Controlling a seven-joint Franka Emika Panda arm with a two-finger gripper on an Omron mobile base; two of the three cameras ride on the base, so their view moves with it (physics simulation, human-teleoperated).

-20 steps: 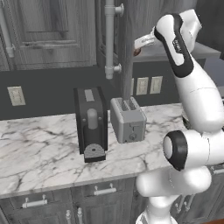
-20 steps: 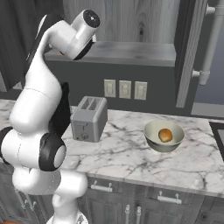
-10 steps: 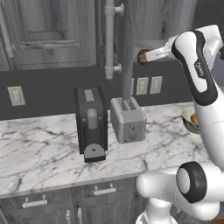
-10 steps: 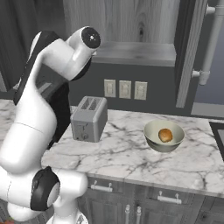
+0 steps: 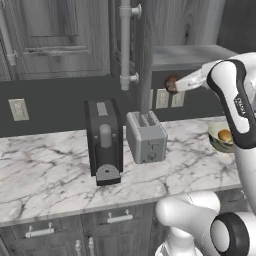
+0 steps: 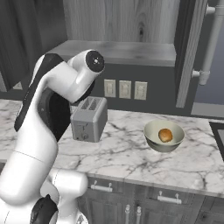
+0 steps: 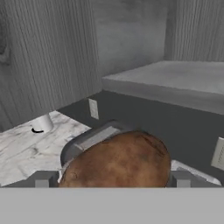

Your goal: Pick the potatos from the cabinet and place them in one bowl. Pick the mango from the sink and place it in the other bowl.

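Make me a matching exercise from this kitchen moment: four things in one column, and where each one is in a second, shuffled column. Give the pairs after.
Things:
1. brown potato
2. orange-brown potato
3. toaster
4. coffee machine

Places:
A. on the counter, left of the toaster in the left base view
B. inside the pale beige bowl
C. held in the gripper, in the air
D. on the counter, under the open cabinet door

Pairs: 1-C, 2-B, 3-D, 4-A

2 potatos [image 7: 116, 159], 1 bowl [image 6: 164, 136], 1 toaster [image 5: 146, 136].
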